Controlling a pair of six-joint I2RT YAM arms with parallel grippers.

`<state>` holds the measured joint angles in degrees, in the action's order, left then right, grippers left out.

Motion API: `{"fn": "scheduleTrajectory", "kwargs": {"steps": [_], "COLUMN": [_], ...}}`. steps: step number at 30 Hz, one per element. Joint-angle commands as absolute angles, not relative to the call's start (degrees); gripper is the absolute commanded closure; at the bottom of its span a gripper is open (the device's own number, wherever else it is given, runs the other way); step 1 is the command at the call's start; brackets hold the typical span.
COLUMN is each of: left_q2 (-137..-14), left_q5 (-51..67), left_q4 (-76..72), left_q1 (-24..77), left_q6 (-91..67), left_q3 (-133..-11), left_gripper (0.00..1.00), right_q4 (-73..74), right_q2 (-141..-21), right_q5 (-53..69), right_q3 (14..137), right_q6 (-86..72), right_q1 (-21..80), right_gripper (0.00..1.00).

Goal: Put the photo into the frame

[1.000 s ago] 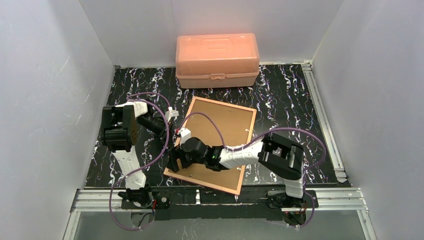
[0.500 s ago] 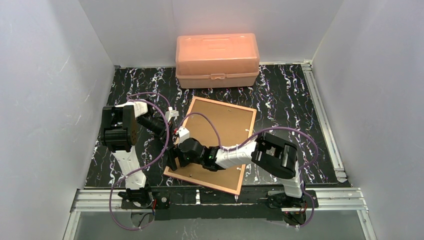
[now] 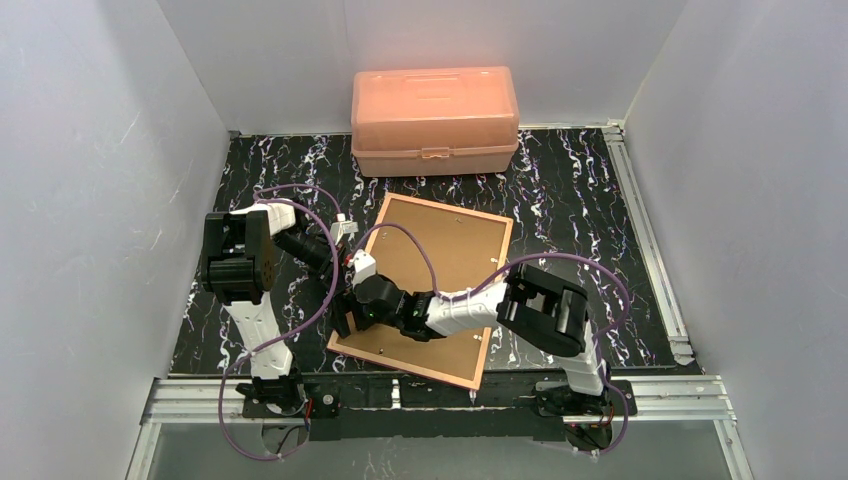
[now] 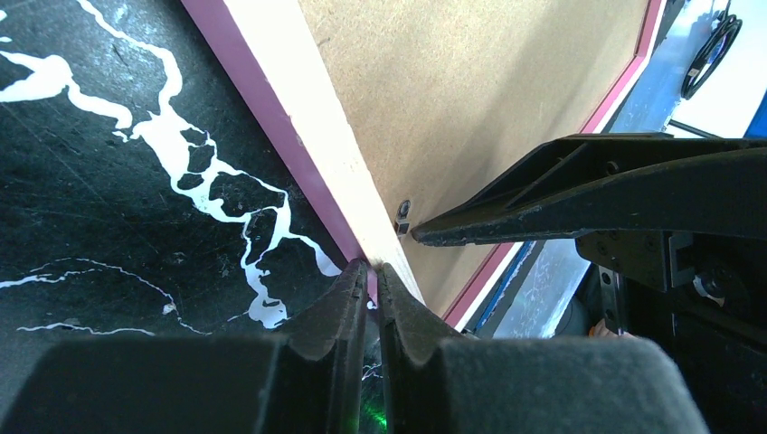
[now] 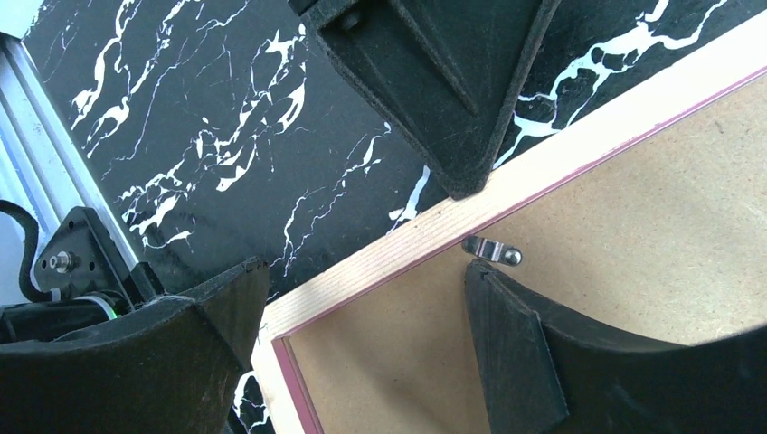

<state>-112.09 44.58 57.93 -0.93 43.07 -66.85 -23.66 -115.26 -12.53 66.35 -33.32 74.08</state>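
Note:
The frame (image 3: 446,205) lies face down on the black marbled table, its brown backing board (image 3: 445,255) facing up. The photo is out of view. My left gripper (image 3: 347,258) is shut, its tips pressed onto the frame's left rail (image 4: 307,117). In the left wrist view its tips (image 4: 371,271) meet at the rail's pink edge. My right gripper (image 3: 346,312) is open over the frame's near-left part. In the right wrist view (image 5: 362,280) one finger is outside the rail (image 5: 561,145) and the other finger (image 5: 506,334) touches a small metal tab (image 5: 493,250) on the backing board (image 5: 651,253).
A salmon-pink lidded box (image 3: 435,120) stands at the back of the table. White walls close in the left, right and back. An aluminium rail (image 3: 440,395) runs along the near edge, and another runs along the right side (image 3: 645,240).
My right arm has reached a little further left, bringing its gripper closer to the frame's left rail. The left arm and the frame have not moved.

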Motion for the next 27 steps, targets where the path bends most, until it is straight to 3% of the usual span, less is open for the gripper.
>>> {"fn": "scheduleTrajectory", "kwargs": {"steps": [1,27], "left_q2": [-110.0,-110.4], "left_q5": [44.5,46.1], "left_q4": [58.6,60.1], "left_q1": [-0.8,-0.8], "left_q6": [44.7,46.2], "left_q3": [-66.6,-66.4], "left_gripper": [0.92,0.92], "right_q4": [-21.6,-21.8], "right_q2": [-117.4,-118.8], "right_q5": [-14.0,-16.3], "right_q3": [68.3,68.8], "right_q6": [-32.1,-30.7], "right_q1": [73.6,73.1], "right_gripper": [0.12,0.12]}}
